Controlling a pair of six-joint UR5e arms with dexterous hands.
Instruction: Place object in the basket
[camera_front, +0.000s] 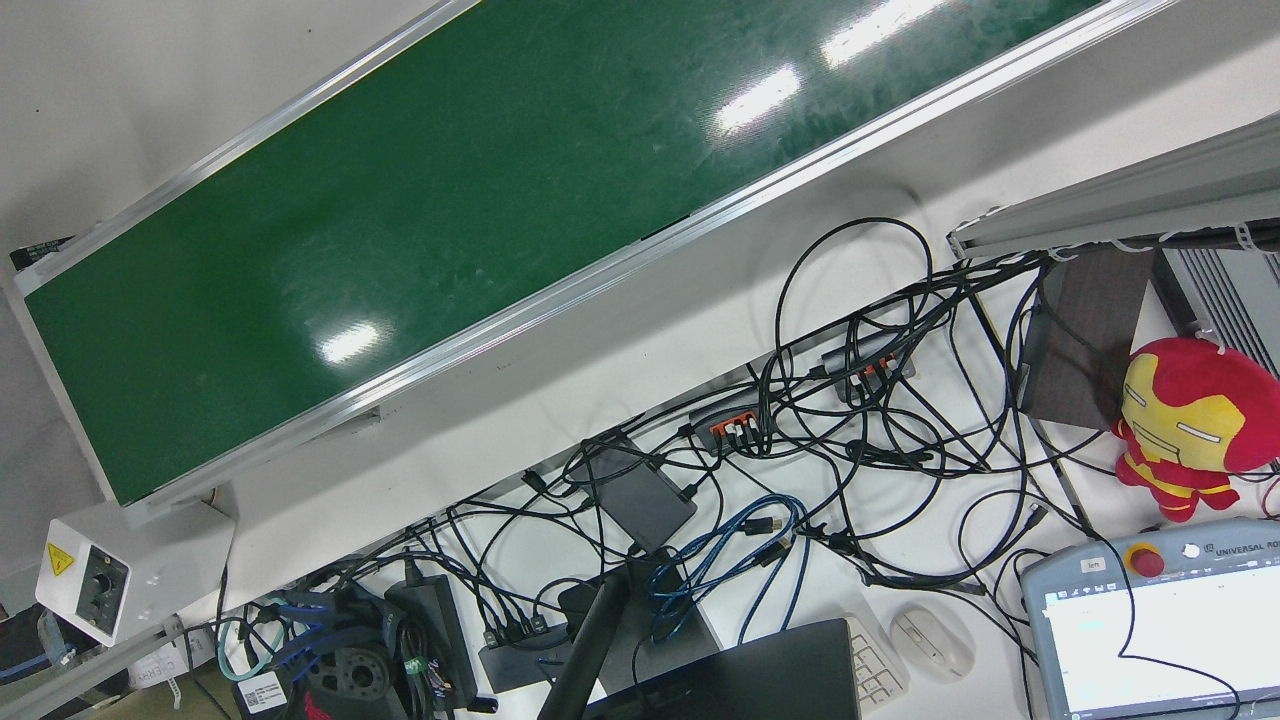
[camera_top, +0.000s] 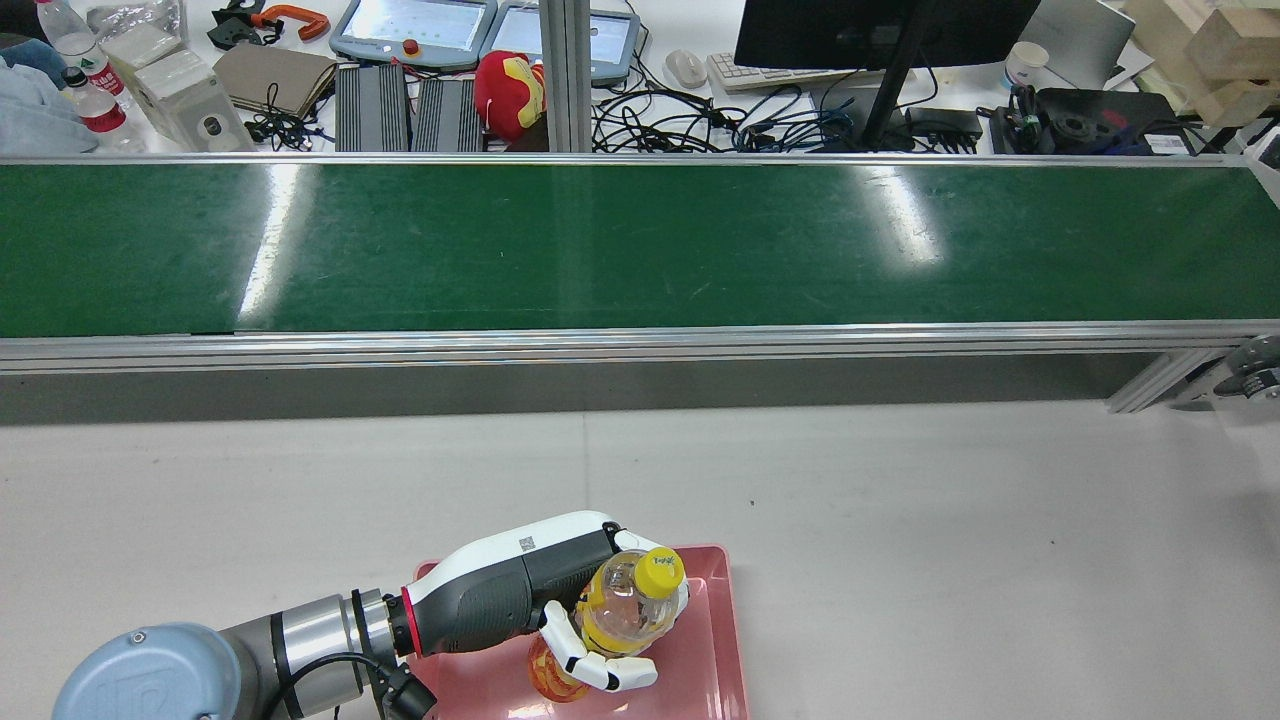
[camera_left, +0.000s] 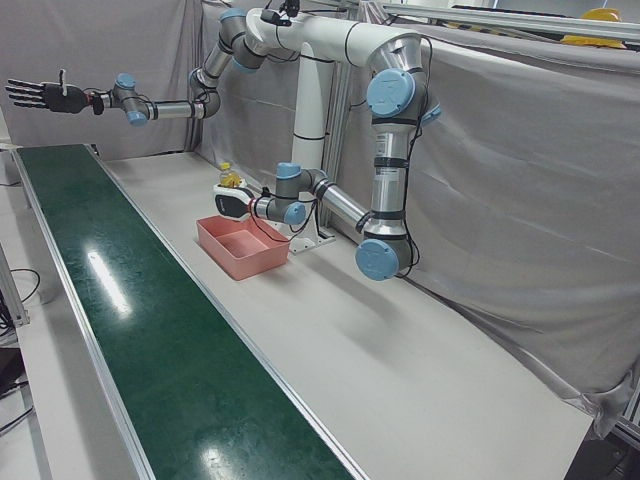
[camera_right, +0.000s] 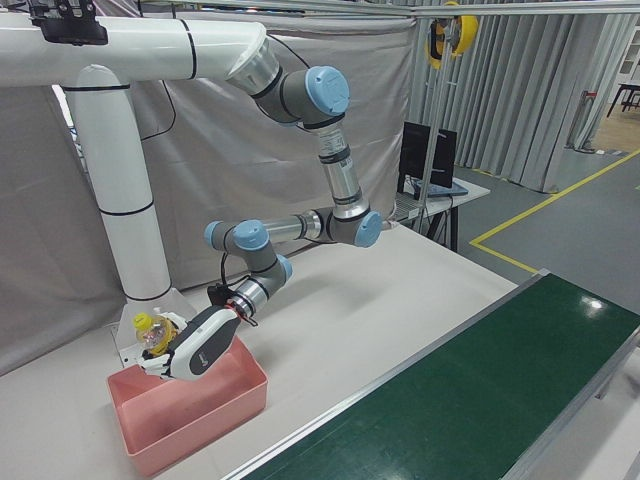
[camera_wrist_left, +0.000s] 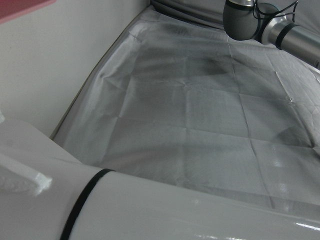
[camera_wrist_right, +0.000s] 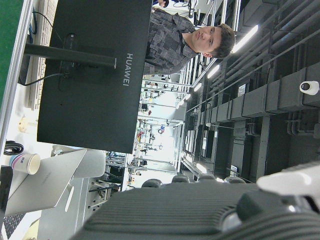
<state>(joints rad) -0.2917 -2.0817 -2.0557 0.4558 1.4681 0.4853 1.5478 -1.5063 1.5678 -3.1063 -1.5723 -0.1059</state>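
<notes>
In the lower centre of the rear view, the white-and-grey left hand is clasped around a clear plastic bottle with a yellow cap and orange drink, holding it just above the shallow pink plastic basket on the pale table. In the lower left of the right-front view the same bottle sits in that hand over the basket's back edge. The right hand, at the upper left of the left-front view, is held high with fingers spread, holding nothing, above the far end of the long green conveyor belt.
</notes>
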